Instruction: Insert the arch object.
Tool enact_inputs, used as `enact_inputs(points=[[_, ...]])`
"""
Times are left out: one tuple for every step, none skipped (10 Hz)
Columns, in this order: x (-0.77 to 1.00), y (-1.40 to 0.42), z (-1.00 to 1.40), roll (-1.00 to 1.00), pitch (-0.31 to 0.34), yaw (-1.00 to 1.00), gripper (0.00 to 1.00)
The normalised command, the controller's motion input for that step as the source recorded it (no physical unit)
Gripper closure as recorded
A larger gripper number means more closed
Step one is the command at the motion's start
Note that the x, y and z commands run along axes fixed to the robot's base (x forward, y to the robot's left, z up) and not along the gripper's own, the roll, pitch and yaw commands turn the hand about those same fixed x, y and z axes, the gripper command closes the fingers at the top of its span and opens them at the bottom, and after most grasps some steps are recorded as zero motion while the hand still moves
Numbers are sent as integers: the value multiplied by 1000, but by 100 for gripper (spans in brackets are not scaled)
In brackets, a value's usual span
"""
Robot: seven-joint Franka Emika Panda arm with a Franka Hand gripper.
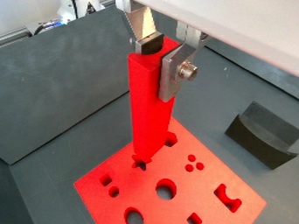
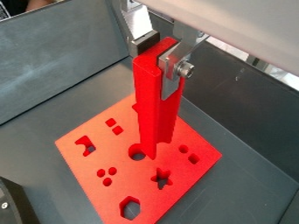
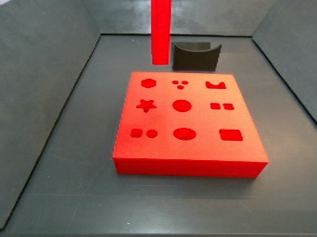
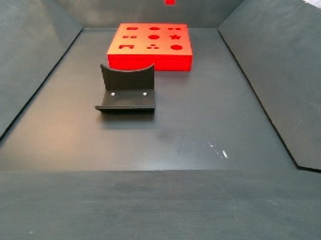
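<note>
1. Your gripper (image 1: 162,59) hangs above the red block, its flat silver fingers (image 1: 176,72) pinching the top of the tall red arch piece (image 1: 152,105); in both wrist views the piece stands upright between the plates (image 2: 160,101).
2. In a side view the red arch piece (image 3: 161,30) hangs over the far edge of the flat red block with shaped cut-outs (image 3: 186,125); whether its foot touches the block, you cannot tell.
3. The block rests on a dark grey floor (image 4: 189,131) enclosed by grey walls.
4. The dark L-shaped fixture (image 4: 127,89) stands apart from the block, nearer one side camera (image 3: 196,54).
</note>
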Motion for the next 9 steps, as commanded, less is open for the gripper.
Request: enact_inputs(points=[[137,0,-114,1,0,0,100],[351,80,-63,17,20,-109,100],[477,271,-29,0,29,-240,100],[663,377,-11,0,27,-226,100],[831,423,0,0,39,-177,100],[880,383,0,0,43,-151,100],[854,303,-11,0,44,-160,100],[857,277,-9,0,43,-189,100],[837,203,-23,0,34,-260,100]])
